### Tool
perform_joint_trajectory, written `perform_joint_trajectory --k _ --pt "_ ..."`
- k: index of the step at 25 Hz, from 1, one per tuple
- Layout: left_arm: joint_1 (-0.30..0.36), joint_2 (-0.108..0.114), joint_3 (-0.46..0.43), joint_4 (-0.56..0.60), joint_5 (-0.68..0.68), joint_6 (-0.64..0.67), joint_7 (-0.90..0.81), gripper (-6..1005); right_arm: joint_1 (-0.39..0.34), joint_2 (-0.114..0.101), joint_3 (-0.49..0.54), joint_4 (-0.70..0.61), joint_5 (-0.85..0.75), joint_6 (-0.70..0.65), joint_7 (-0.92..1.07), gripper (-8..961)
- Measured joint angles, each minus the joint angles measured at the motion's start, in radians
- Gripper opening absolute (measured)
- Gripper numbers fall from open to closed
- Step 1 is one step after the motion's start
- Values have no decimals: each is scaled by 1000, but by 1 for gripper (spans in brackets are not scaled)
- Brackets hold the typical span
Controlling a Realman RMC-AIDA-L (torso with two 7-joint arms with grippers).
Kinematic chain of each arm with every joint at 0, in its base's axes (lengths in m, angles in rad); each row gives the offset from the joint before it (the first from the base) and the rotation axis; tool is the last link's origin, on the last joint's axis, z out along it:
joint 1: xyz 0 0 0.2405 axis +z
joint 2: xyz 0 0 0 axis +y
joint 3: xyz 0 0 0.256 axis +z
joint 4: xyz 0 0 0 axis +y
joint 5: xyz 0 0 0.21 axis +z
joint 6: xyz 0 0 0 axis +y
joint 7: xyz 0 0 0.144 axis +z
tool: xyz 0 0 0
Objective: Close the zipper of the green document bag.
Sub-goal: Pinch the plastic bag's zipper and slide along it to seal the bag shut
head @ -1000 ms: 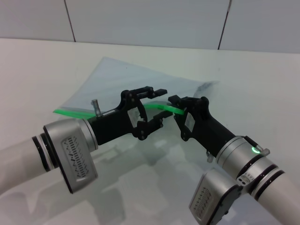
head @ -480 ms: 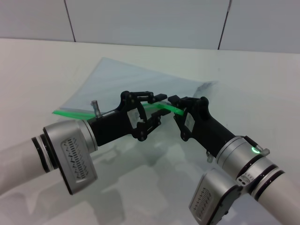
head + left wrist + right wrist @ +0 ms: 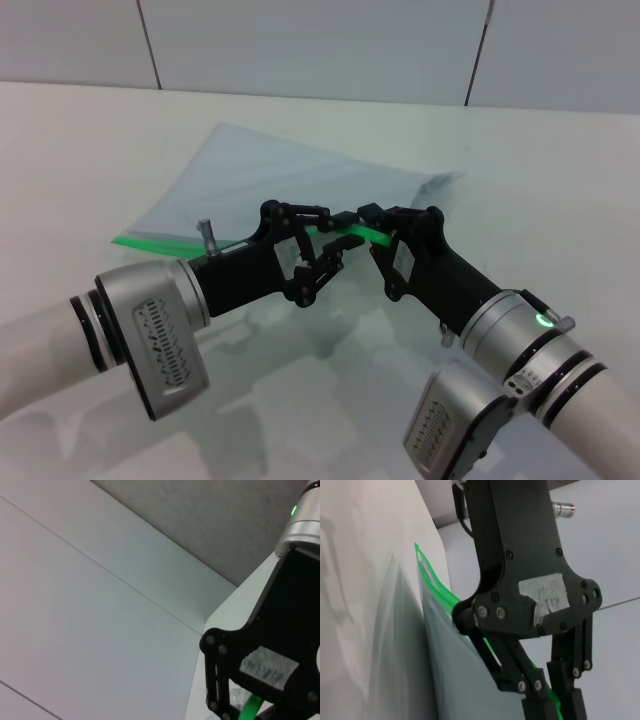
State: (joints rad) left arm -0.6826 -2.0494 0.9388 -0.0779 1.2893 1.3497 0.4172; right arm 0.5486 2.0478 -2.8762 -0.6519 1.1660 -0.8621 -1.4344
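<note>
The green document bag (image 3: 280,170) is held partly up off the white table, pale and translucent. Its zipper (image 3: 150,242) is a bright green strip along the near edge, lifted off the table at its right part. My left gripper (image 3: 338,235) is closed down around the strip near its right end, one finger above it and one below. In the right wrist view the same fingers (image 3: 540,705) pinch the green strip (image 3: 432,587). My right gripper (image 3: 378,232) is shut on the strip's right end, close beside the left gripper. The left wrist view shows the strip (image 3: 250,707) entering the right gripper's black body.
The white table (image 3: 100,140) spreads wide around the bag on all sides. A tiled wall (image 3: 300,40) rises behind the table's far edge. Both forearms cross the near part of the table.
My left gripper's fingers have drawn together from wide open onto the green strip. The right gripper and the bag have stayed in place.
</note>
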Motion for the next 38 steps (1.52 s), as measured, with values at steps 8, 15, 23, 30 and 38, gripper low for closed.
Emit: perform_joint_trajectory --k 8,15,23,30,38 --pt "3 0 0 -2 1 0 0 176 -3 0 0 0 -20 0 0 45" --pt "5 0 -5 -6 0 0 0 158 -3 0 0 3 -21 -2 0 45" --pt "3 0 -8 -16 -6 0 0 136 -5 0 0 5 -20 -6 3 45" --pt "2 -1 -11 -23 -9 0 0 86 -5 0 0 6 -20 -7 3 45" --pt "0 -1 -11 -24 -10 0 0 93 -1 -1 0 5 -20 -5 9 45"
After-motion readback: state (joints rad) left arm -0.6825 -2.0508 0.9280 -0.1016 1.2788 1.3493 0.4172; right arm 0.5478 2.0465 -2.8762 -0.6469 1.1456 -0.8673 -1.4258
